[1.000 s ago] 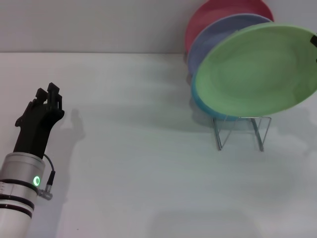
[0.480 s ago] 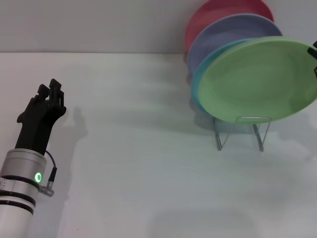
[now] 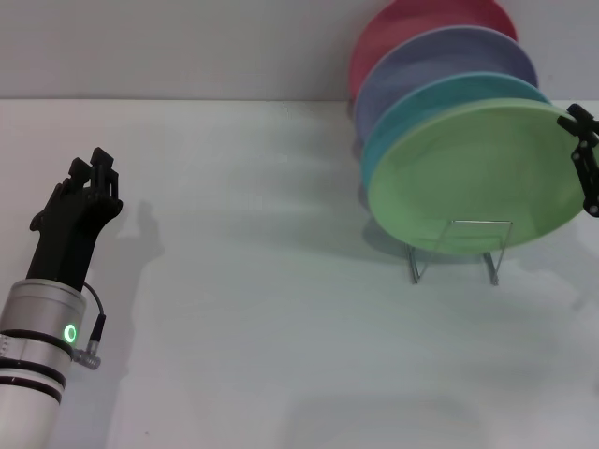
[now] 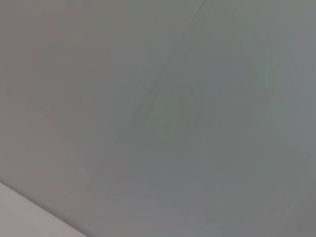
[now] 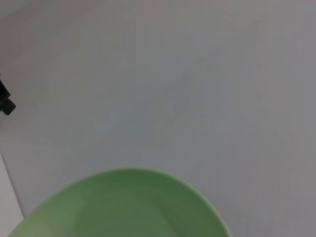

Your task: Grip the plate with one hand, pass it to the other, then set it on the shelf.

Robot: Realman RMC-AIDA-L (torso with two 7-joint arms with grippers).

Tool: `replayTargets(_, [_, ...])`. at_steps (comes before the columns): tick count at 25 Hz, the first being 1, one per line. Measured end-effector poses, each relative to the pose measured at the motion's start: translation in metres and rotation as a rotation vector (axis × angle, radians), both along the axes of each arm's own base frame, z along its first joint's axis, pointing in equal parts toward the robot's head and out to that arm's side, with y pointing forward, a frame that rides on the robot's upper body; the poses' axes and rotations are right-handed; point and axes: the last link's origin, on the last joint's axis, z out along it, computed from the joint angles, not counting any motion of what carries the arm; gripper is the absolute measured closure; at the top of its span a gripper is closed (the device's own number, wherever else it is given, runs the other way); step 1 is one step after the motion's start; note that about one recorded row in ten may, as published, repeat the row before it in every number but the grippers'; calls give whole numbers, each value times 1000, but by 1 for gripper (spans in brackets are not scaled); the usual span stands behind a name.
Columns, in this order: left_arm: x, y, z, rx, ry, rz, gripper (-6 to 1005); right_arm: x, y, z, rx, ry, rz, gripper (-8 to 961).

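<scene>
A plain white worktop point(image 3: 281, 309) is seen spreading across the head view, met at the back by a pale wall. Toward its right rear, a thin silver wire shelf point(image 3: 459, 251) is stood directly on the surface. Three plates are carried in the shelf, leaning one behind another: a teal plate at the front, then a lavender plate point(image 3: 412, 65) and a red plate point(image 3: 393, 28) at the back; the light green plate before them is still held by the right gripper.

Left gripper point(image 3: 94, 171) idle low left; right gripper point(image 3: 582, 159) far right edge.
</scene>
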Motion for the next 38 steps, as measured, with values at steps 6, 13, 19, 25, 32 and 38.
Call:
replayTargets(6, [0,1,0,-1,-3,-2,639,2,2,-5,-26,-13,-22,917])
replayTargets(13, [2,4,0,-6,-1,-7,632,4,4,-8,-50,-27,-43,815])
replayTargets(19, [3,6,-1,-11,1,-9,626,3,2,4,-144,91,-70,724])
replayTargets(25, [4,8,-1,-16,3,-14,620,-1,0,17,-247,194,-76,664])
replayTargets(32, [3,10,3,2,19,-23,612,-3,-41,80,-289,673,50,667])
replayTargets(38, [13,8,12,61,145,-182,606,37,-42,112,-88,1010,-95,585])
